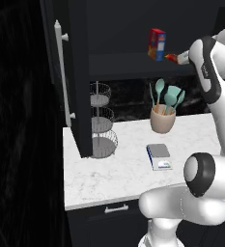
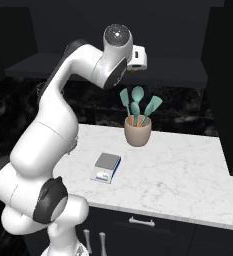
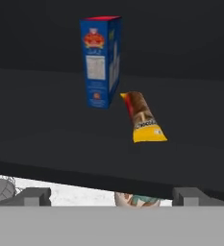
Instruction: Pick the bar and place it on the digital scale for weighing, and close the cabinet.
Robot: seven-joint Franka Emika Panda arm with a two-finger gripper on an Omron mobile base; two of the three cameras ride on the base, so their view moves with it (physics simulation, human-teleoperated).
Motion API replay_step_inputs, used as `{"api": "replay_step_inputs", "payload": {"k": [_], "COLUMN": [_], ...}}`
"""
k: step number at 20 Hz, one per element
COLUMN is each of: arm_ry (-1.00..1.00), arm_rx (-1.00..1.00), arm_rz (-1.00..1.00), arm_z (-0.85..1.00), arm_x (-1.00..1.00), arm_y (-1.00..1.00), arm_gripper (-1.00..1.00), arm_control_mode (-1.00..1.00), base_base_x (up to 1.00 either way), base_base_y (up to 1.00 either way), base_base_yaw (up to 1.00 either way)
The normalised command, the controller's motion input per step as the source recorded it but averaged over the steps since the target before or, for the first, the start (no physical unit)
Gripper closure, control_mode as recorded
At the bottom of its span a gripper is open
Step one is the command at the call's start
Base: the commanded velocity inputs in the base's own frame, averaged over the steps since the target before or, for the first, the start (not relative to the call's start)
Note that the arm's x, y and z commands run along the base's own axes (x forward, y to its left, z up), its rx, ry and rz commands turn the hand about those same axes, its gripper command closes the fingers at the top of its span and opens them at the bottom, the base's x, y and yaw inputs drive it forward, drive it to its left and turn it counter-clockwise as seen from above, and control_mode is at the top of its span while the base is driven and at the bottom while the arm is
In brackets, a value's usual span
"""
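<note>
On the marble bench [image 1: 114, 171], the digital scale [image 1: 159, 156] sits bare nearest the robot, its grey plate up and display strip facing the front edge, ready for a load. Just beyond the scale stands a clay pot of teal utensils [image 1: 163, 112], and to the scale's left a three-tier wire basket [image 1: 102, 120] sits partly behind the swung-out door. Above and beyond the scale, inside the cabinet [image 1: 77, 72], the bar [image 3: 143, 117] lies flat on the dark shelf [image 3: 46, 129], its yellow end toward the shelf's front edge, just right of an upright blue and red box [image 3: 100, 61] and apart from it. The hand [image 3: 111, 194] is raised to shelf height, facing the bar with fingers spread wide and holding nothing; the bar lies ahead of them, untouched. The approach looks lined up for a reach in over the shelf edge, with the box close enough to be knocked. The cabinet door, marked by its long silver handle [image 1: 63, 72], stands open over the bench's left end, presumably left so until the bar is out.
</note>
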Motion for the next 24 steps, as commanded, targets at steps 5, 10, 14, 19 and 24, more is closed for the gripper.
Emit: {"api": "replay_step_inputs", "payload": {"k": [5,10,14,19,24], "arm_ry": [0.0,0.0,0.0,0.02,0.0], "arm_rx": [0.0,0.01,0.0,0.0,0.0], "arm_rz": [0.0,0.03,0.06,0.02,0.08], "arm_z": [-0.02,0.0,-0.03,-0.06,-0.04], "arm_x": [0.25,0.26,0.27,0.37,0.19], "arm_y": [0.0,-0.19,-0.14,-0.03,-0.12], "arm_gripper": [-1.0,-1.0,-1.0,-1.0,-1.0], "arm_control_mode": [-1.0,-1.0,-1.0,-1.0,-1.0], "base_base_x": [0.0,0.0,0.0,0.0,0.0], "base_base_y": [0.0,0.0,0.0,0.0,0.0], "base_base_yaw": [0.0,0.0,0.0,0.0,0.0]}}
